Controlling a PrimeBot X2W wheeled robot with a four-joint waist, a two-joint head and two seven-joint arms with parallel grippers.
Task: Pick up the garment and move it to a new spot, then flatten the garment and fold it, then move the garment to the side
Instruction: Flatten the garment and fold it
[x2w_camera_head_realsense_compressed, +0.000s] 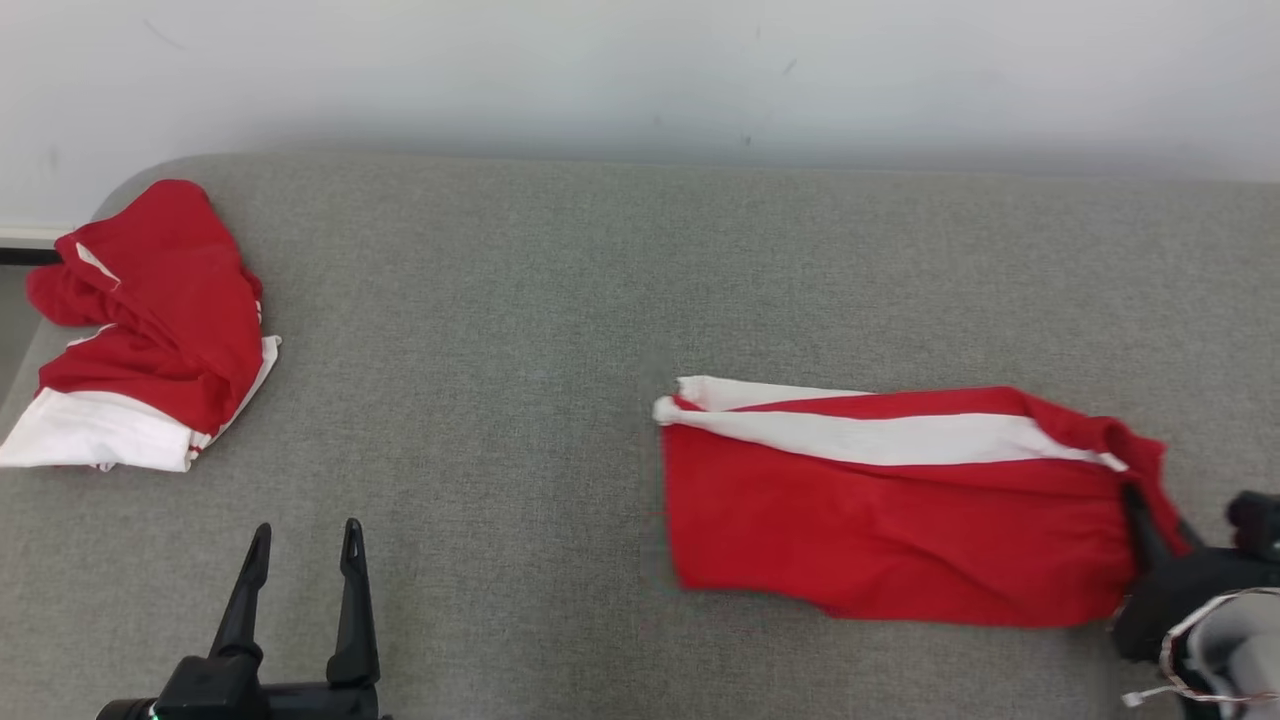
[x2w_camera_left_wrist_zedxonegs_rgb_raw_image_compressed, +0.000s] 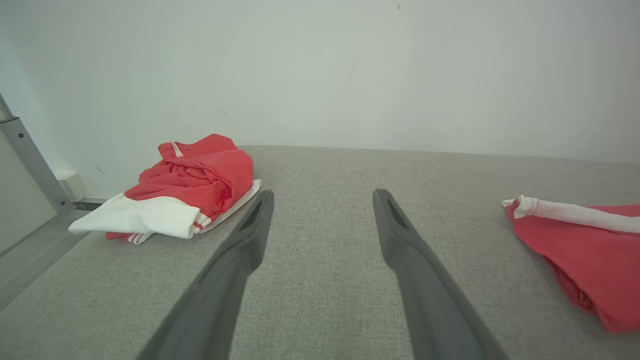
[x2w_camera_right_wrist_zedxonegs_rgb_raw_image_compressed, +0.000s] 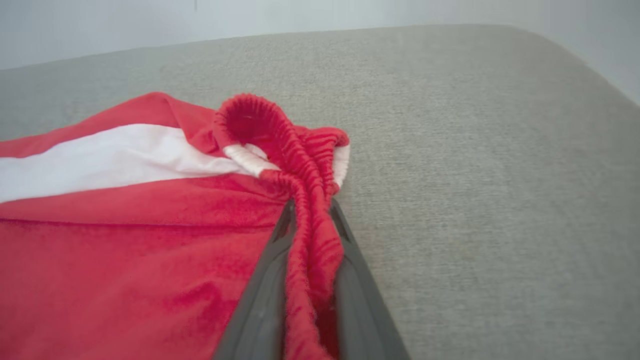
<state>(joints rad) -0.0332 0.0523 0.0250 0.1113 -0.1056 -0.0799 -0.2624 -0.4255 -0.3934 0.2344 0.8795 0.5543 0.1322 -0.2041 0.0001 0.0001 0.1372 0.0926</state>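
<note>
The garment is a pair of red shorts with a white side stripe, lying stretched out on the grey cushion at the right. My right gripper is shut on its gathered elastic waistband at the garment's right end. In the right wrist view the red waistband is pinched between both dark fingers. My left gripper stands open at the lower left, nothing between its fingers. In the left wrist view those open fingers point over bare cushion, with the garment off to the right.
A second red and white garment lies crumpled at the cushion's far left corner, also seen in the left wrist view. A white wall runs behind the grey cushion. The cushion's left edge drops off beside that pile.
</note>
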